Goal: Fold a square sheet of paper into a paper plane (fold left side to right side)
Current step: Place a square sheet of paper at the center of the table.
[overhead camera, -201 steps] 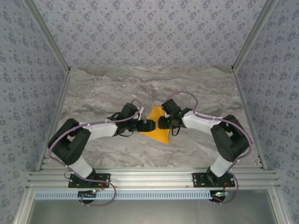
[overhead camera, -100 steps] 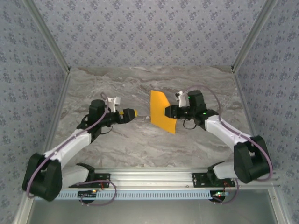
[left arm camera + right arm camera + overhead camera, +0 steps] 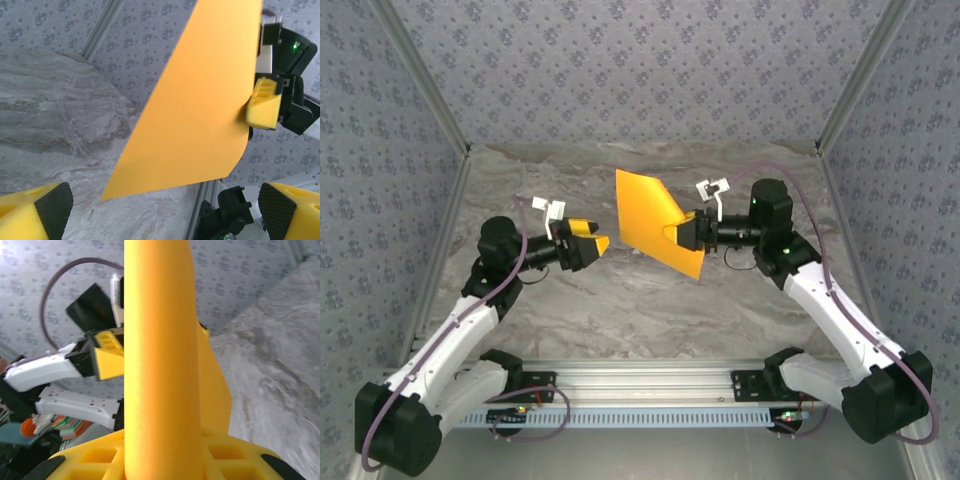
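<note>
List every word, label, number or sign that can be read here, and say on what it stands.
None can be read. The sheet of paper is plain, the right end effector gripping it bears no lettering, and the wallpaper has just a flower pattern. The colourful clutter low in the right wrist view is too blurred.

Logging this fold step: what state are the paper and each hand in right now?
sheet of paper: folded over, held up off the table.
left hand: open, empty, apart from the sheet.
right hand: shut on the sheet's right edge.
</note>
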You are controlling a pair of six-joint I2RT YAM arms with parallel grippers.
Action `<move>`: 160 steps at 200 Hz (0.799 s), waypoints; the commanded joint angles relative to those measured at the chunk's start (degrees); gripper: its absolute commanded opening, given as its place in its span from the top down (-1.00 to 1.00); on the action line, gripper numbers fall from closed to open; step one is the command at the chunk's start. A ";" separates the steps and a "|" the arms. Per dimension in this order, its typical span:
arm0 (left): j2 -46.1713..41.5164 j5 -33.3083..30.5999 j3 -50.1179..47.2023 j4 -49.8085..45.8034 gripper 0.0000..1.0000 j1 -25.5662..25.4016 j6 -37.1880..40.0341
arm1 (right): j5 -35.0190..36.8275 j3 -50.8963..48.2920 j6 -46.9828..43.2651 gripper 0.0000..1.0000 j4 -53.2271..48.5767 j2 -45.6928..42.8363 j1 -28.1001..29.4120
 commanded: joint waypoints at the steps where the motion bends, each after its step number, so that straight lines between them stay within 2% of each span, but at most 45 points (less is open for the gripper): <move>1: -1.07 3.35 3.36 4.69 -0.96 -2.15 1.51 | -2.41 3.64 -0.45 0.42 -1.25 -0.76 2.73; 30: -0.98 3.42 4.64 4.24 -0.95 -5.20 3.56 | -2.13 5.78 -1.77 0.42 -2.21 -0.63 5.47; 44: -1.23 3.93 4.63 5.52 -0.78 -5.90 3.47 | -0.89 6.84 -3.50 0.41 -5.08 -0.57 5.63; 54: -1.55 4.22 4.70 5.96 -0.47 -6.30 3.47 | -0.08 7.09 -4.38 0.41 -6.75 -0.58 5.52; 66: -1.94 3.88 4.62 5.92 0.09 -6.60 3.56 | 0.41 6.97 -4.47 0.41 -7.03 -0.58 5.17; 73: -2.12 3.57 4.59 5.73 0.34 -6.69 3.54 | 0.84 6.70 -4.35 0.40 -7.22 -0.68 4.98; 100: -2.33 2.01 3.79 3.29 1.00 -6.72 4.29 | 2.75 6.23 -4.83 0.36 -9.38 -1.21 3.30; 116: -2.09 0.04 2.47 1.86 1.00 -6.72 4.50 | 5.74 5.93 -6.25 0.23 -12.54 -1.80 1.79; 124: -1.81 -0.93 1.54 1.36 1.00 -6.76 4.48 | 7.80 5.97 -7.55 0.08 -15.13 -2.11 1.17; 149: -0.42 -5.69 -1.88 -0.27 1.00 -6.83 3.69 | 17.92 5.34 -10.64 -0.33 -22.53 -2.68 -0.53; 160: 0.84 -7.18 -3.67 -0.42 1.00 -6.79 3.38 | 23.21 4.55 -11.28 -0.43 -24.56 -2.78 -1.14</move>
